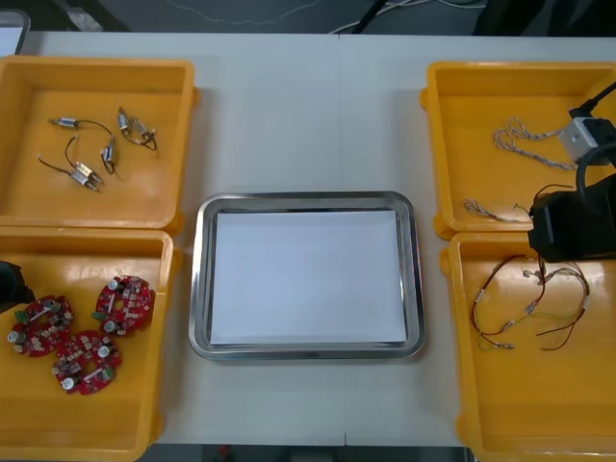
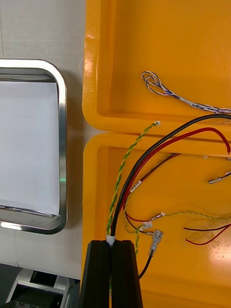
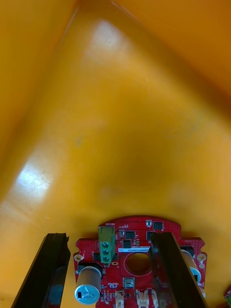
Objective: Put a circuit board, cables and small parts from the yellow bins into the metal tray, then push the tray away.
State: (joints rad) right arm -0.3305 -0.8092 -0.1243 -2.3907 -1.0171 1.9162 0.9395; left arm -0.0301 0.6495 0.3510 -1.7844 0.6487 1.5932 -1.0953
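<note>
My right gripper (image 2: 113,248) is shut on a red and yellow cable (image 2: 144,163) whose black, red and green-yellow wires rise from between the fingers. It hangs over the near right yellow bin (image 1: 462,385), at that bin's far wall, and appears in the front view as right gripper (image 1: 556,243). My left gripper (image 3: 110,269) stands open low over a red circuit board (image 3: 139,255). One finger lies over the board, the other just beside its edge. The left arm (image 1: 10,286) sits at the left edge of the near left bin (image 1: 87,243). The metal tray (image 1: 306,199), white inside, holds nothing.
Three red circuit boards (image 1: 125,304) lie in the near left bin. Several small metal parts (image 1: 96,154) with wires lie in the far left bin (image 1: 96,65). Twisted blue and white cables (image 1: 520,135) lie in the far right bin (image 1: 500,69). More loose cables (image 1: 500,318) fill the near right bin.
</note>
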